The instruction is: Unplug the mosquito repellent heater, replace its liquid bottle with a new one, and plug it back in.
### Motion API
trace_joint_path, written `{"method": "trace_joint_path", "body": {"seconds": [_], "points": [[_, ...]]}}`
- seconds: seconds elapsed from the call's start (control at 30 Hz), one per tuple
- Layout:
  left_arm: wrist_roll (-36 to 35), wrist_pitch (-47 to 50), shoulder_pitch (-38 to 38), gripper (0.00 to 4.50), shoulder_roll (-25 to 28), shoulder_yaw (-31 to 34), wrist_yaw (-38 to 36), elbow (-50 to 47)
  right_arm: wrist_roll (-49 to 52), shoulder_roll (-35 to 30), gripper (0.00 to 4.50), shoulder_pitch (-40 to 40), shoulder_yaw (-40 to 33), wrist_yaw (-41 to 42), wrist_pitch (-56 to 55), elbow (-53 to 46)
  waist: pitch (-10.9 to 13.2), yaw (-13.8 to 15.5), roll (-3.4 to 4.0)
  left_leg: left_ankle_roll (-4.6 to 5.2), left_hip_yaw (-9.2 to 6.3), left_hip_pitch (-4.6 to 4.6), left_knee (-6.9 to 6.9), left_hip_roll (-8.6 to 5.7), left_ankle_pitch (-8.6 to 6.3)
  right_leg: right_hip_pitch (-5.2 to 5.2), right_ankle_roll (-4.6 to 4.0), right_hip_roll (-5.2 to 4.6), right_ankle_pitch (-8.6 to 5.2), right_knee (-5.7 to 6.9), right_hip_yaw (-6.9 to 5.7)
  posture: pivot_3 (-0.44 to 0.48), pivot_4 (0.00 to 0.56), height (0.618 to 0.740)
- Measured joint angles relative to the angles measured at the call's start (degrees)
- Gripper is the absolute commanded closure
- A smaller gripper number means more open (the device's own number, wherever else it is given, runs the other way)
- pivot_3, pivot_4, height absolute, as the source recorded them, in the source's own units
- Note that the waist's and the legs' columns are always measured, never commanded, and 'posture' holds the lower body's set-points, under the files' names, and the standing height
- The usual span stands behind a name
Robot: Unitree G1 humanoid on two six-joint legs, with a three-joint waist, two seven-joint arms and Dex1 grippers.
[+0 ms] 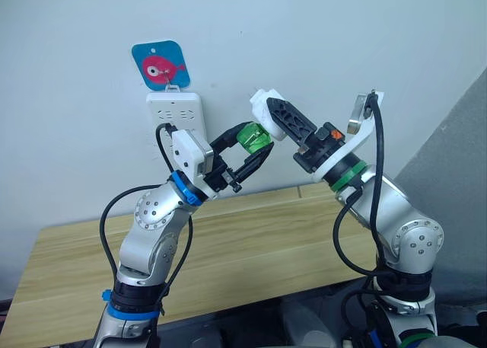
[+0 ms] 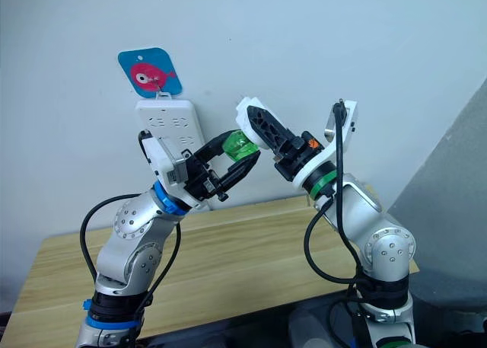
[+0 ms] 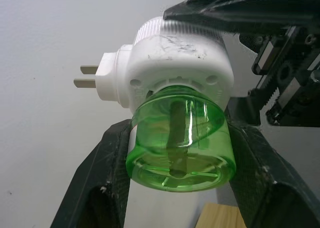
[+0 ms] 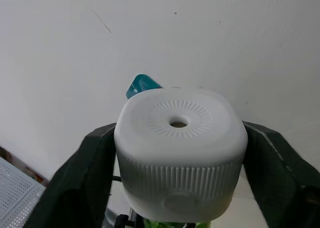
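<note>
Mid-frame, the heater [image 1: 266, 113] is clamped by the right gripper [image 1: 275, 116] — green bottle [image 1: 253, 138] pinched by the left gripper [image 1: 257, 148] for unscrewing.

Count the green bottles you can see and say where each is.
1: the green bottle sits in the base of the white heater, between the left gripper fingers. Another may be hidden.
</note>
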Motion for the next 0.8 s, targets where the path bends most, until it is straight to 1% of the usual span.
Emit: {"method": "trace_joint_path", "body": {"seconds": [0.1,0.2,0.23,0.27,0.33,0.4,0.43,0.47,0.53,0.63,0.7,0.77,0.8], "points": [[0.00,0.00,-0.01,2.22,1.05,0.10,-1.31,0.28,0.78,-1.06,0.00,0.34,-0.25,0.00,-0.40,-0.01,0.00,0.02,0.00,0.00,0.00,0.00,0.00,0.00,0.00,0.01,0.01,0.00,0.00,0.00,0.00,-0.208,0.060,0.736],[-0.05,0.00,-0.03,2.22,1.84,0.19,-2.77,0.82,3.68,-3.71,0.00,1.39,-1.36,-0.76,-0.57,-0.03,0.00,0.05,0.00,0.00,0.01,-0.01,0.01,-0.01,0.00,0.01,-0.01,-0.01,0.01,-0.01,0.01,-0.216,0.063,0.736],[-0.11,0.00,-0.04,2.22,1.86,0.19,-3.32,0.95,5.04,-4.95,0.00,1.90,-1.90,-0.82,-0.59,-0.06,0.00,0.05,0.00,0.00,0.01,-0.01,0.01,-0.01,0.00,0.01,-0.01,-0.01,0.01,-0.01,0.00,-0.218,0.064,0.736],[-0.22,-0.03,-0.02,2.22,2.20,0.18,-4.26,1.26,7.53,-7.87,0.00,3.11,-2.97,-0.45,-0.35,-0.14,0.00,0.14,0.00,0.00,0.01,-0.03,0.01,-0.02,0.00,0.01,-0.01,-0.01,0.00,-0.02,0.00,-0.220,0.066,0.736],[-0.51,-0.16,-0.09,2.22,2.83,0.21,-5.69,2.13,10.70,-11.69,0.00,4.50,-4.80,0.56,0.06,-0.11,0.00,0.18,0.00,0.00,0.00,-0.03,0.01,-0.02,0.00,0.01,0.01,-0.01,-0.01,-0.04,0.00,-0.225,0.072,0.736],[-0.99,-1.38,-0.04,2.22,3.90,0.20,-8.39,2.89,15.29,-18.85,0.00,6.87,-7.73,3.60,2.46,0.67,0.00,0.23,0.01,0.01,0.05,-0.04,0.00,-0.03,0.00,0.02,0.01,-0.01,-0.01,-0.07,0.03,-0.229,0.075,0.736],[-1.07,-2.18,-0.05,2.22,4.52,0.13,-10.07,3.22,17.51,-22.12,0.00,7.92,-9.06,6.01,4.12,1.48,0.00,0.24,0.01,0.01,0.07,-0.03,0.00,-0.04,-0.01,0.03,0.01,-0.01,-0.02,-0.08,0.05,-0.233,0.079,0.736],[-1.18,-3.37,0.04,2.22,5.56,0.09,-12.42,3.75,19.90,-26.81,0.00,9.23,-10.81,9.19,6.38,2.65,0.02,0.27,0.04,0.01,0.14,-0.01,-0.02,-0.04,-0.01,0.03,0.02,-0.01,-0.03,-0.09,0.08,-0.235,0.083,0.736],[-1.17,-6.03,0.10,2.22,6.94,-0.16,-16.77,5.85,22.10,-33.36,0.00,10.07,-13.04,15.77,10.74,5.44,0.03,0.29,0.06,0.02,0.26,0.08,-0.01,0.01,-0.01,0.04,0.12,0.06,-0.11,-0.08,0.19,-0.237,0.087,0.736],[-1.08,-9.66,0.21,2.22,8.08,-1.49,-22.61,8.51,22.74,-40.77,0.00,11.10,-13.85,23.73,16.94,9.40,0.04,0.24,0.05,0.04,0.47,0.17,-0.01,0.17,0.00,0.07,0.12,0.25,-0.13,-0.08,0.41,-0.238,0.093,0.736],[-1.04,-11.44,0.21,2.22,8.79,-2.14,-25.72,9.82,22.73,-43.75,0.00,11.02,-13.15,27.46,19.79,11.32,0.04,0.23,0.04,0.04,0.67,0.18,-0.02,0.20,0.00,0.07,0.13,0.30,-0.13,-0.06,0.63,-0.238,0.101,0.736],[-1.03,-12.80,0.32,2.22,9.22,-2.40,-28.05,10.08,22.73,-45.37,0.00,10.79,-11.72,29.96,21.60,12.02,0.07,0.20,0.00,0.04,0.82,0.19,-0.02,0.22,-0.01,0.07,0.15,0.42,-0.14,-0.06,0.92,-0.238,0.101,0.736],[-1.03,-13.29,0.49,2.22,9.49,-2.51,-28.88,10.09,22.71,-45.90,0.00,10.63,-10.62,30.44,22.20,12.16,0.07,0.17,0.00,0.05,0.90,0.19,-0.02,0.23,-0.01,0.06,0.17,0.43,-0.14,-0.08,1.02,-0.236,0.111,0.736]]}}
